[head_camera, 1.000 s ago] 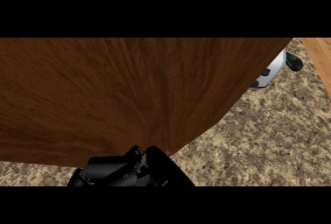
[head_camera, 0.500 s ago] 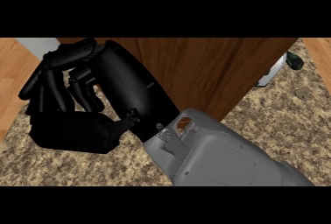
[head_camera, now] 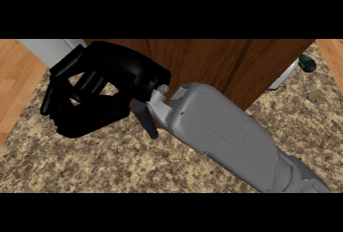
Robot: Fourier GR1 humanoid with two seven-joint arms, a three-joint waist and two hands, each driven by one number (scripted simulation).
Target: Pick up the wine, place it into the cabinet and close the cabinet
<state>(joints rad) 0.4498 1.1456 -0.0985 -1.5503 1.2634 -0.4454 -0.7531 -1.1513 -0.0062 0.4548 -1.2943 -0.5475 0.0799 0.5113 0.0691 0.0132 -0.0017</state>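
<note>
The wine is hard to find here. A small dark green thing (head_camera: 307, 63) peeks out near the counter's far right side, just past the right edge of the big brown door, and that may be the wine bottle, but too little of it shows to be sure. If it is, it sits on the open counter to the right of the door, not in the cabinet. The cabinet door (head_camera: 221, 63) is a wide wooden board that fills the far middle of the view and stands over the speckled counter (head_camera: 100, 163). A thin pale strip (head_camera: 285, 77) runs beside the door's right edge. At the far left a light grey piece (head_camera: 50, 50) shows, likely part of the cabinet's side. The right hand (head_camera: 110, 86) is at the door's left edge, and its grey forearm (head_camera: 227, 136) comes in from the near right corner and crosses the counter. The hand is seen from the back, so I cannot tell if it is apart or curled, and nothing shows inside it. The left hand is nowhere to be seen. The step in hand looks like closing the cabinet. To do it well, the hand should lie flat on the door near its free edge and push slowly in one smooth swing. The forearm should stay off the counter and away from the green thing. The push should end only when the door sits flush with the cabinet.
</note>
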